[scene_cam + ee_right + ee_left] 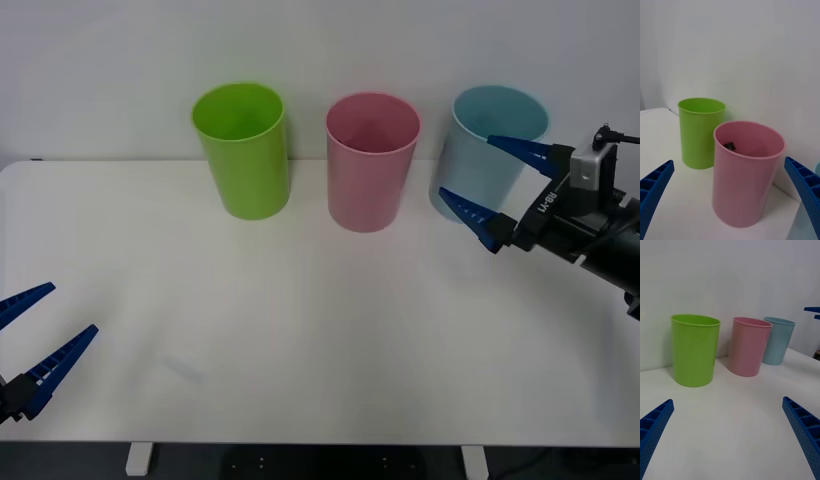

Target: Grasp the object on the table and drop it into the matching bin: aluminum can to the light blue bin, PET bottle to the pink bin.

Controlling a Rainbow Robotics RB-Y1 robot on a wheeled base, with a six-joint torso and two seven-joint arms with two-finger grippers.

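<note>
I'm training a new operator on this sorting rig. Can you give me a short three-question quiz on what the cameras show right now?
1. True or false: the right pincer is open and holds nothing.
2. Which bin has a small dark object inside it? A) the lime green bin B) the pink bin C) the light blue bin
3. Fill in: the left pincer is open above the near ____ corner of the table.

Key
1. True. Its blue fingers are spread in front of the light blue bin.
2. B. The right wrist view shows the dark object against the inner wall.
3. Left.
</note>
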